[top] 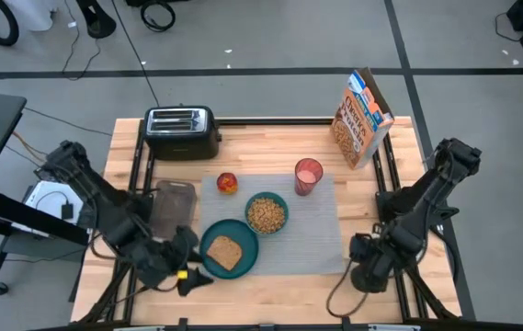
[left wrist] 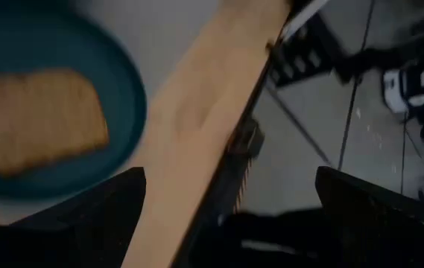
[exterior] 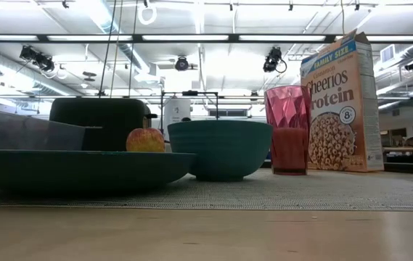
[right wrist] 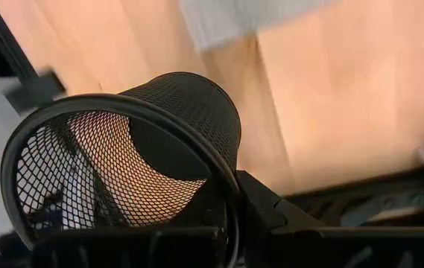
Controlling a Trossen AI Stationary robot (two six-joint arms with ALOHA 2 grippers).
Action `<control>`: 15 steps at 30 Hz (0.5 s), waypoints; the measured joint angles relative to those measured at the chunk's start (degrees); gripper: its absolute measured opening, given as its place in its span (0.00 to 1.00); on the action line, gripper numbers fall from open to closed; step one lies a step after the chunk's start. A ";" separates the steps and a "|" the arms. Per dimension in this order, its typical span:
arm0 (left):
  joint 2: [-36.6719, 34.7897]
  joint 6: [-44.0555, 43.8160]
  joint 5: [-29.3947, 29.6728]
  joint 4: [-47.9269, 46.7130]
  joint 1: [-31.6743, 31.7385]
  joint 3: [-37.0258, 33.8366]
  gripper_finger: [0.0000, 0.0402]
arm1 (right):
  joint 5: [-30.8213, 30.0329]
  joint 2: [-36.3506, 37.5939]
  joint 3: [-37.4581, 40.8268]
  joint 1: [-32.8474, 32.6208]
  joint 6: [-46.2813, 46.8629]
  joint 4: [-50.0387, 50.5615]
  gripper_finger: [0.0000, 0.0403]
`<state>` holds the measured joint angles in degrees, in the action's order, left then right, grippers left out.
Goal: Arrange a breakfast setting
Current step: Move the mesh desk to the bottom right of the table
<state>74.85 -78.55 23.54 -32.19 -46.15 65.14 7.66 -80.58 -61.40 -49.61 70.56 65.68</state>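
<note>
The grey ribbed placemat point(top: 312, 225) lies in the middle of the table. On it stand the teal plate point(top: 211, 241) with the toast slice point(top: 227, 252), the teal bowl point(top: 267, 213) with cereal, the pink cup point(top: 308, 176) and the red-orange fruit point(top: 228, 182). My left gripper point(top: 187, 262) is open and empty by the plate's near left side; its wrist view shows the plate point(left wrist: 122, 89) and toast point(left wrist: 36, 119). My right gripper point(top: 364, 267) holds a black mesh cup point(right wrist: 144, 149) by its rim above the table at the near right corner. No spoon shows.
A black toaster point(top: 182, 131) stands at the far left and a cereal box point(top: 364, 118) at the far right. A grey flat thing point(top: 174, 202) lies left of the placemat. The table's near edge point(left wrist: 219, 112) runs close by my left gripper.
</note>
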 joint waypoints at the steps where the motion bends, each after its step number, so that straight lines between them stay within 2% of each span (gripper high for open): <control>1: 0.87 -1.14 -1.14 -0.02 -0.53 -0.01 0.99 | 0.29 0.02 0.65 -1.29 1.09 -0.43 0.04; 8: 4.35 -8.18 -9.49 -3.70 -3.87 0.00 0.99 | -1.28 -0.29 2.65 -9.12 6.39 -6.00 0.04; 15: 4.33 -11.33 -11.80 -8.36 -6.01 -0.01 0.99 | -0.23 -6.55 2.81 -12.29 5.28 -8.37 0.08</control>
<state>79.18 -89.88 11.75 -40.55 -52.16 65.12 7.42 -87.13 -58.59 -61.90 75.84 57.31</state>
